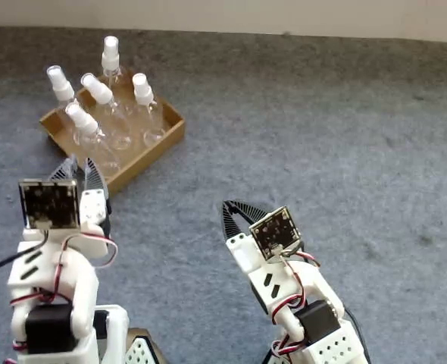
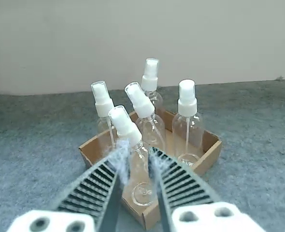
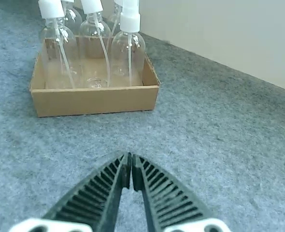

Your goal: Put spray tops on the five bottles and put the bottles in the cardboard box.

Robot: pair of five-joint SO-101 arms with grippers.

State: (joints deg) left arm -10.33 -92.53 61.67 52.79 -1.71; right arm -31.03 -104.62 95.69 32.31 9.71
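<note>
Five capped bottles (image 1: 111, 117) stand in the cardboard box (image 1: 169, 136). Left end effector (image 1: 80, 164) is spread around the nearest, leaning bottle (image 2: 134, 166). Right end effector (image 3: 131, 160) is pressed together over the worktop (image 1: 329, 136). Recommended: back the left out straight, jaws wide, so as not to topple the bottle.

Setting appears to be a robotics test bench, probably a lab or hobby workshop; little of the room is visible. Evidence: counter (image 1: 322, 114) covered in grey felt-like matting, a cardboard box (image 1: 151, 155) set on it, plain pale wall (image 2: 133, 29) behind, left arm (image 1: 53, 280) and right arm (image 1: 299, 296) built of white printed parts with exposed wiring (image 1: 106, 246).
</note>
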